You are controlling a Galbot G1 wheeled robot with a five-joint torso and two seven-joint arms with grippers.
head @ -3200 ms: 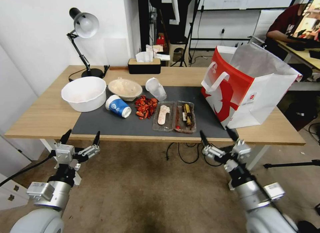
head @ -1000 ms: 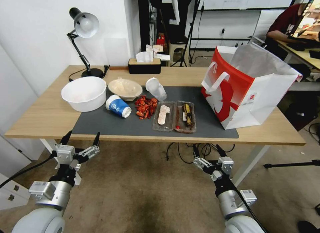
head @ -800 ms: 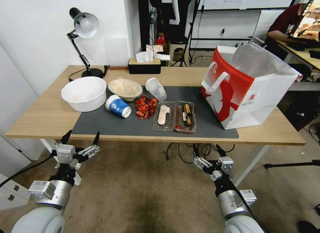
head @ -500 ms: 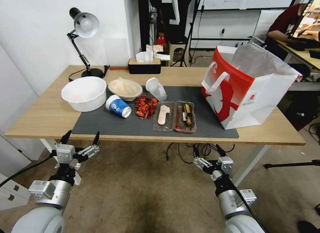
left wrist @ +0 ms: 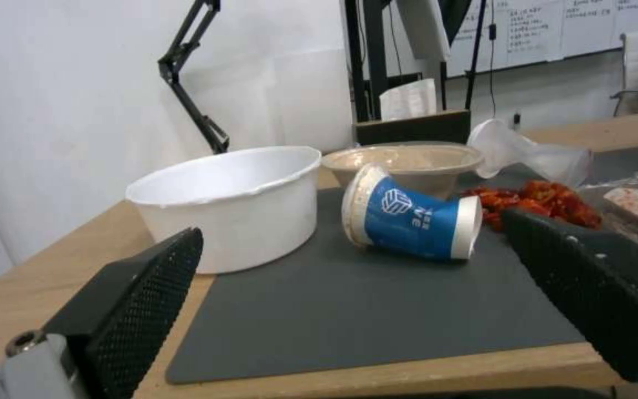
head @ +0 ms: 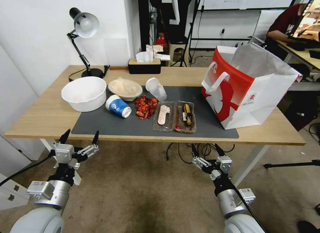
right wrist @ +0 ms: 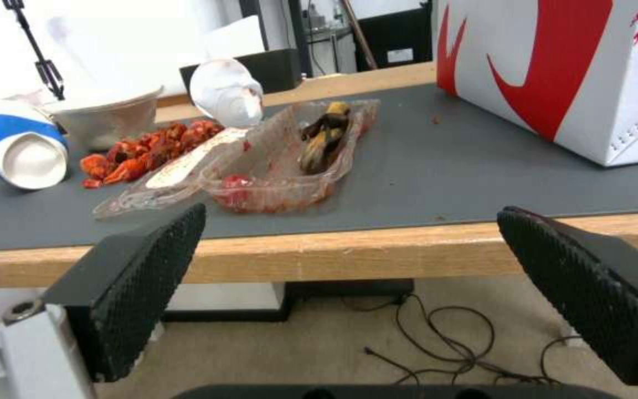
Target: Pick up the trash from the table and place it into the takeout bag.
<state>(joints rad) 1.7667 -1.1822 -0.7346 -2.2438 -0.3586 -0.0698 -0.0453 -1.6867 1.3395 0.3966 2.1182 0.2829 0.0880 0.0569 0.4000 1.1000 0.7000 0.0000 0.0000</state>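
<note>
Head view has both our tools, left tool [head: 80, 139] and right tool [head: 205, 151], spread apart and empty below the tabletop [head: 50, 116] edge, so we should lift the right one to the clear tray [head: 174, 116] nearest the takeout bag [head: 248, 89].

arms: silver-grey, rounded joints | left end effector [head: 80, 137]: black textured fingers | left arm: black cable

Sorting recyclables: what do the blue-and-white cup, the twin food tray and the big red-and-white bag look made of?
Blue-and-white cup: matte paper, judging by its printed wall and rolled rim. Clear twin food tray: thin glossy plastic, see-through and wrinkled. Red-and-white bag: creased paper, probably foil-lined, given the silvery inside.
</note>
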